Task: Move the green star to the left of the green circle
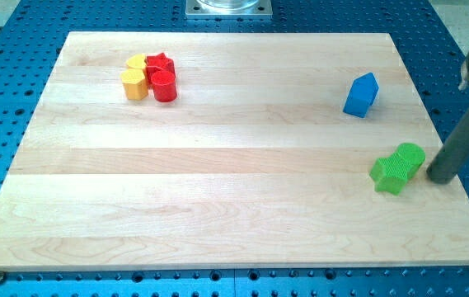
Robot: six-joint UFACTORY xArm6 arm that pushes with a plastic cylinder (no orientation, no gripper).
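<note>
The green star (390, 174) lies near the board's right edge, touching the green circle (410, 155), which sits just up and right of it. My rod comes down from the view's right edge, and my tip (441, 176) rests on the board just right of the green circle, a small gap from it.
A blue pentagon-like block (361, 95) stands above the green pair. At the upper left is a tight cluster: a yellow heart (138, 63), a yellow block (134, 84), a red star (161, 63) and a red cylinder (164, 85). The wooden board's right edge (451, 148) runs just beyond my tip.
</note>
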